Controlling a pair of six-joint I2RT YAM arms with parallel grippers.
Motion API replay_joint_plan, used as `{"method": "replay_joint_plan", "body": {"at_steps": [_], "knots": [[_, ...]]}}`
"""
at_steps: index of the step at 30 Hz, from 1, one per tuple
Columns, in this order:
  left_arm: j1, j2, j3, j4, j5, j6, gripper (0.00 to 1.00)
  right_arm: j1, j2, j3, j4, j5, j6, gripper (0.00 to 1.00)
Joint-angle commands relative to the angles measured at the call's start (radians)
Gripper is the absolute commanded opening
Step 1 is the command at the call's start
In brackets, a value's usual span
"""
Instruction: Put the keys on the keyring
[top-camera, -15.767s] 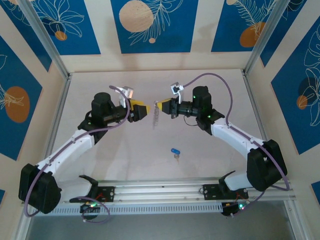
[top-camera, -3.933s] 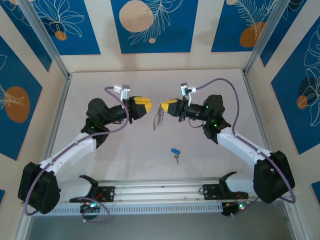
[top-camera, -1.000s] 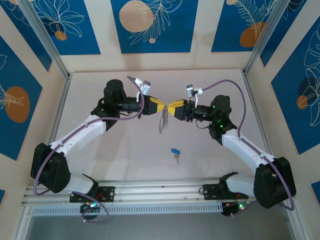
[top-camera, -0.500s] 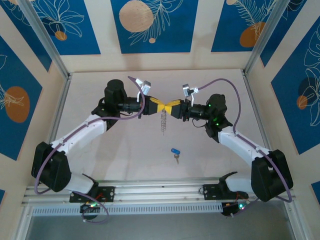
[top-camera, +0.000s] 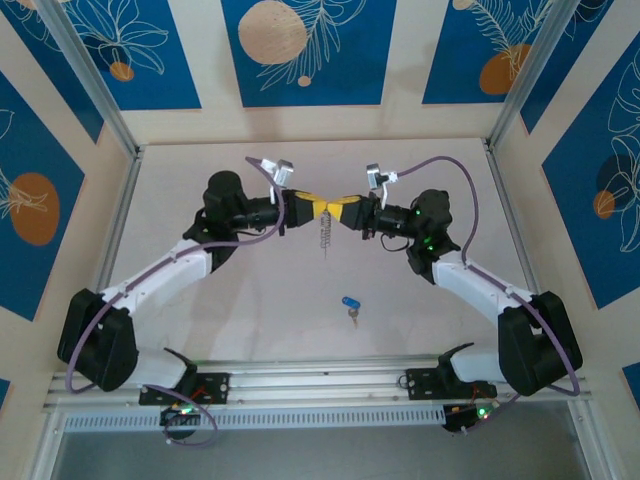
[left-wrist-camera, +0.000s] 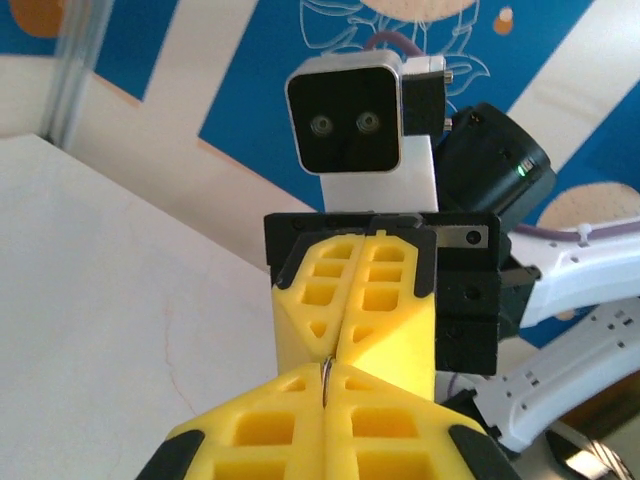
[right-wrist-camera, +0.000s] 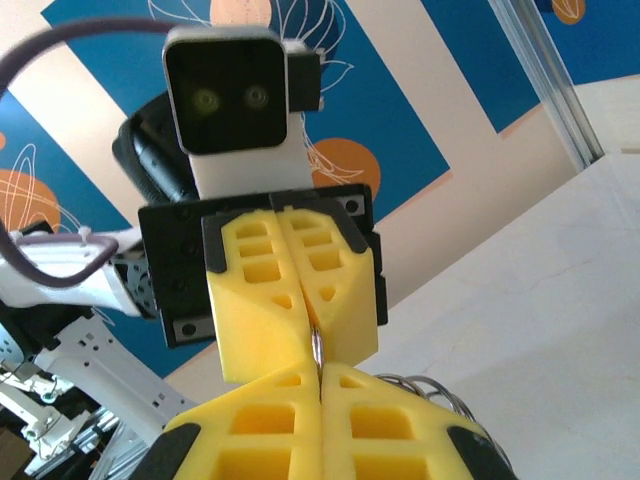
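Yellow against yellow, tip to tip: clamped hard with the left gripper (top-camera: 312, 207), clamped just as hard with the right gripper (top-camera: 340, 210), a thin edge of the grey keyring (top-camera: 324, 235) nipped between both pairs of pads. Dangles straight down beneath that meeting point. Spot the blue-headed key (top-camera: 350, 304) flat on the table (top-camera: 260, 300), well apart from both grippers, back toward the bases, slightly to the right gripper's side.

From the near edge of the table (top-camera: 260, 330), the left arm (top-camera: 150, 280) and the right arm (top-camera: 480, 285) leaned in toward the middle. Their forearms were raised and their wrists faced one another. The left gripper (top-camera: 316, 207) and the right gripper (top-camera: 338, 211) stood tip to tip, touching. Each had its yellow fingers (left-wrist-camera: 250, 435) pressed tight together along the seam, jaws closed.
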Motion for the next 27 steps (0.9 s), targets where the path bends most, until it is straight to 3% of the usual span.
{"method": "replay_joint_plan", "body": {"at_steps": [1, 5, 12, 21, 27], "knots": [[0.012, -0.049, -0.099, 0.263, -0.169, -0.167, 0.1, -0.004, -0.02, -0.029, 0.072, 0.085, 0.04, 0.0], [0.011, -0.048, -0.189, 0.437, -0.231, -0.274, 0.24, 0.004, -0.033, -0.048, 0.096, 0.137, 0.055, 0.0], [0.01, -0.044, -0.237, 0.509, -0.251, -0.304, 0.27, 0.016, -0.024, -0.057, 0.098, 0.177, 0.052, 0.0], [0.009, -0.055, -0.258, 0.43, -0.264, -0.238, 0.22, -0.023, -0.049, -0.099, -0.105, 0.272, 0.028, 0.0], [0.009, -0.062, -0.245, 0.271, -0.261, -0.15, 0.28, -0.028, -0.073, -0.128, -0.332, 0.367, -0.014, 0.0]]}}
